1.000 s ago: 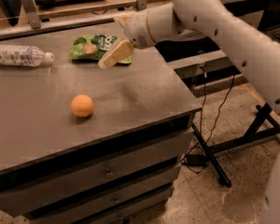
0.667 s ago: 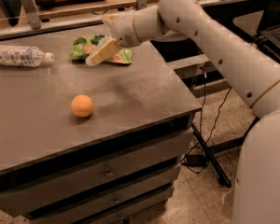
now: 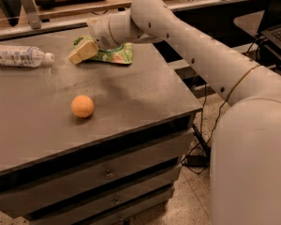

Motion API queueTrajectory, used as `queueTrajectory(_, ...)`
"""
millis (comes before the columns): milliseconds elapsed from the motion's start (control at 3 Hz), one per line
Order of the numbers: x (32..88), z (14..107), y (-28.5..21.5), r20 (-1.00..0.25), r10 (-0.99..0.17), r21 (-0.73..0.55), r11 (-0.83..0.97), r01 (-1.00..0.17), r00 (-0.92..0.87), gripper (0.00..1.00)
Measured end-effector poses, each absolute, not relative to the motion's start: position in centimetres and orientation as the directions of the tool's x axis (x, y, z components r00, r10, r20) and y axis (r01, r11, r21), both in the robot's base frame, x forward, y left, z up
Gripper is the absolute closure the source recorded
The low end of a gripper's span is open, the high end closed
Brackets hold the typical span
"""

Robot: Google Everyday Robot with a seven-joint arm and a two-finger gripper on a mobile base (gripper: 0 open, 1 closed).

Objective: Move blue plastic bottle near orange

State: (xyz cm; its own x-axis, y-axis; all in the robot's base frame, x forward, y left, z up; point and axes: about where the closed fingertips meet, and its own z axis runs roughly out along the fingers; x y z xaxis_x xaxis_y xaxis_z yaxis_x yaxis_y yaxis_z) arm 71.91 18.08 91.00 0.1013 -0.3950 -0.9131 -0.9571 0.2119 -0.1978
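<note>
Hovering over the back of the counter [image 3: 145, 93] beside the green snack bag [image 3: 113, 55], the hand [image 3: 83, 52] is sitting just right of the bottle [image 3: 18, 56]. It is released, and the approach is seemingly the step in hand. The bottle is lying on its side at the back left, well apart from the orange [image 3: 82, 106], its long axis running left to right and its cap pointing toward the hand; the next move is calling for a grasp across that axis.

cream jaws by green bag [image 3: 116, 55], orange fruit [image 3: 82, 106]
</note>
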Motion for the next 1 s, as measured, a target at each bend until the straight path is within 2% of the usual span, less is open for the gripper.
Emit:
queueTrajectory(333, 71.9, 91.0, 18.1, -0.913, -0.395, -0.198, 0.212, -0.957, 0.101, 0.00)
queueTrajectory(667, 72.3, 90.6, 20.7, -0.925, -0.366, -0.180, 0.180, -0.967, 0.104, 0.00)
queueTrajectory(1000, 72.9, 89.4, 25.5, -0.943, -0.319, -0.131, 0.112, -0.985, 0.089, 0.00)
